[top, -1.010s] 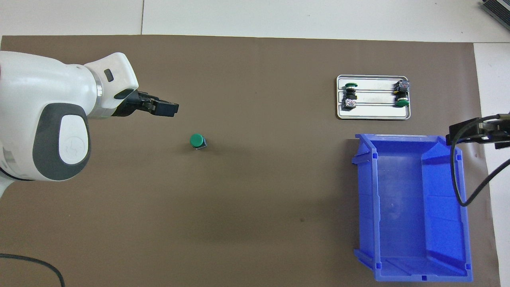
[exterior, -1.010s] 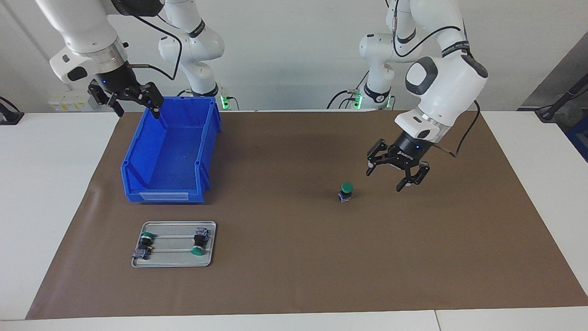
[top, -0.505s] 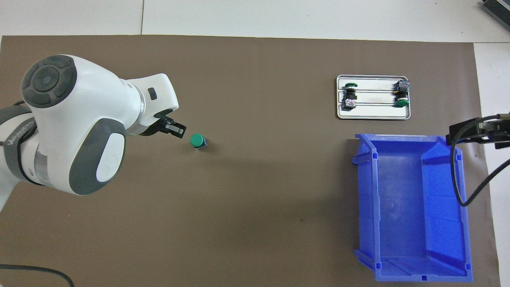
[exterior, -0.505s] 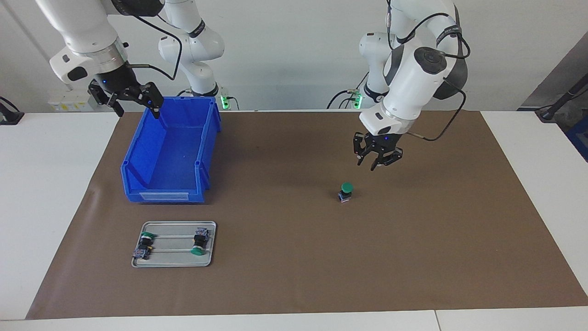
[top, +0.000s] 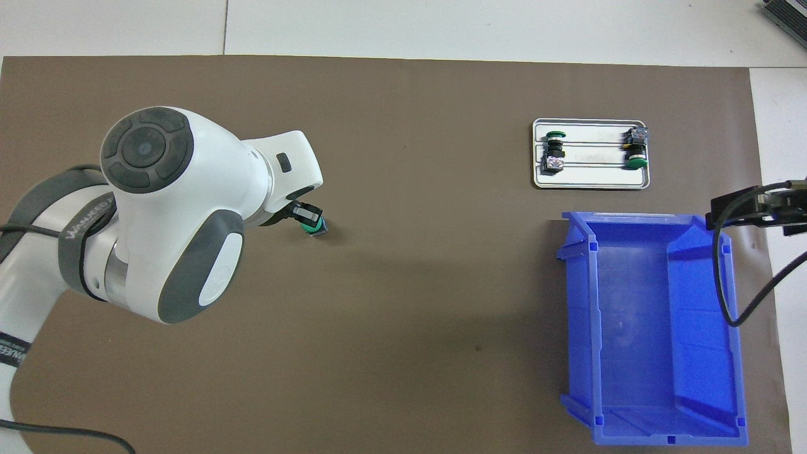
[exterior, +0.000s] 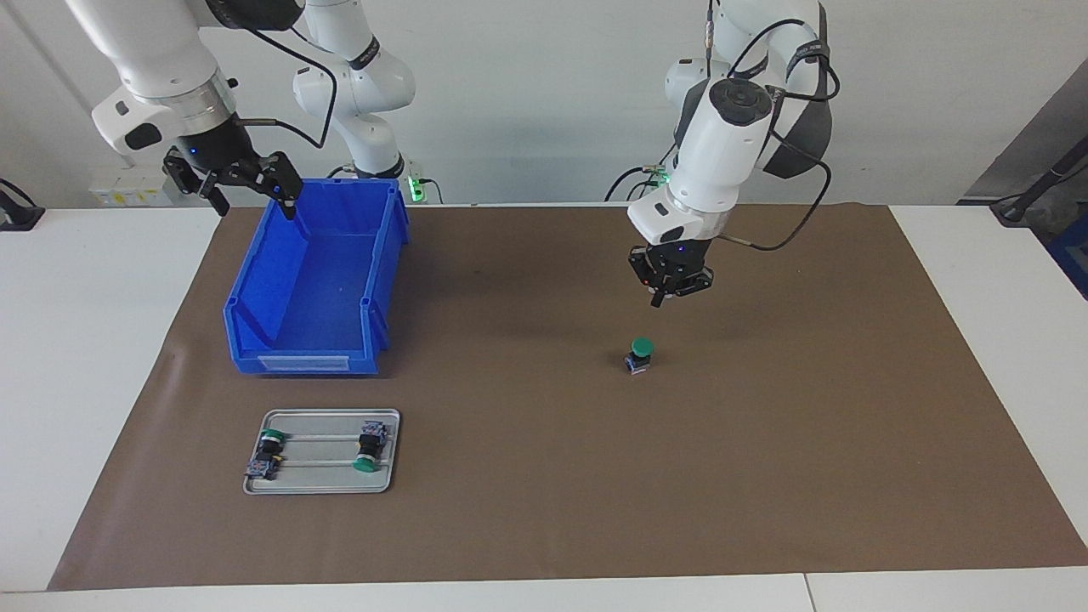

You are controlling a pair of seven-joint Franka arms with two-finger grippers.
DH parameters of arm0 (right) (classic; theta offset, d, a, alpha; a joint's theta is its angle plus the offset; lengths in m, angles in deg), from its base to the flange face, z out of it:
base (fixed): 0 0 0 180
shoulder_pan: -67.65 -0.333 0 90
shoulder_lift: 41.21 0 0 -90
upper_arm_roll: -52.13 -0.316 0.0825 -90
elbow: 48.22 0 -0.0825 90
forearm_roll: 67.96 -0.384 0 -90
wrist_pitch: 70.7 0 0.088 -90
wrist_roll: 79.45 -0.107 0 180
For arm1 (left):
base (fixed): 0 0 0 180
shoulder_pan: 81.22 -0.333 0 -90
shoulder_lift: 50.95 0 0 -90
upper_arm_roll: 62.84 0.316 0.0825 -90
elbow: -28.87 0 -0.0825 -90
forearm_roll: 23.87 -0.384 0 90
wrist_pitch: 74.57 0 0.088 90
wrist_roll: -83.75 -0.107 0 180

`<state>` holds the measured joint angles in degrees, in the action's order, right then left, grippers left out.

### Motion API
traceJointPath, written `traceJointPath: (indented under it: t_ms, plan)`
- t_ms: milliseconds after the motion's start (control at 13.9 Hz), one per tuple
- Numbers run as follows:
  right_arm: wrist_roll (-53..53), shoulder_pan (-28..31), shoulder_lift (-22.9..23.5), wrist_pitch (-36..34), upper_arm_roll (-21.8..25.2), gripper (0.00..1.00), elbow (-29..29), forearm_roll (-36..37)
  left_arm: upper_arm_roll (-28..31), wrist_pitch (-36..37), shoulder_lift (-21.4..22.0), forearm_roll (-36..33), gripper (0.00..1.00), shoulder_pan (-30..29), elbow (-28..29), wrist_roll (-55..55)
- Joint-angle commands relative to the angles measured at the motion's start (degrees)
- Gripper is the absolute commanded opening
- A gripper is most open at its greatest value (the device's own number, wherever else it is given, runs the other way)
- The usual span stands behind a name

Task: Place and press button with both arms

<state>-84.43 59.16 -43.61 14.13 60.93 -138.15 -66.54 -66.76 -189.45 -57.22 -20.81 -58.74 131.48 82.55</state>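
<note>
Overhead view – one button (top: 313, 224), two spare switches (top: 596, 150), one bin (top: 652, 328).

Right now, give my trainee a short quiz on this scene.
1. True or false: the left gripper is shut and pressing the button.
2. Which gripper is open? A) left B) right C) both
3. Fill in: besides the button on the mat, ___ more green-capped switches lie on the tray.

Key
1. False: it is shut, but hangs in the air above the button without touching it.
2. B: the right gripper is open over the rim of the bin, where that arm waits.
3. Two.
</note>
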Motion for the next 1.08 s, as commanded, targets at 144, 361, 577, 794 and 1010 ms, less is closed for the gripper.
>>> traceJointPath:
  t_ms: [144,361,577,794,1010]
  plan:
    - [1.73,0.85,-0.85,-0.37,-0.36,1.0,-0.77,-0.89,0.58,-4.38,-0.41,-3.41,0.0,1.34,3.46,1.64]
    - [1.73,0.85,-0.93,-0.37,-0.44,1.0,-0.77,-0.89,0.58,-5.53,-2.52,-5.25,0.0,1.34,3.56,4.62]
    - [1.73,0.85,-0.93,-0.37,-0.44,1.0,-0.77,-0.89,0.49,-8.5,-5.15,-6.05,0.0,1.34,3.56,6.12]
    - [1.73,0.93,-0.93,-0.37,-0.44,1.0,-0.68,-0.89,0.49,-11.32,-6.21,-6.14,0.0,1.34,4.34,7.52]
    - [1.73,0.85,-0.93,-0.37,-0.44,1.0,-0.77,-0.89,0.57,-14.23,-7.27,-6.14,0.0,2.13,6.11,9.2]
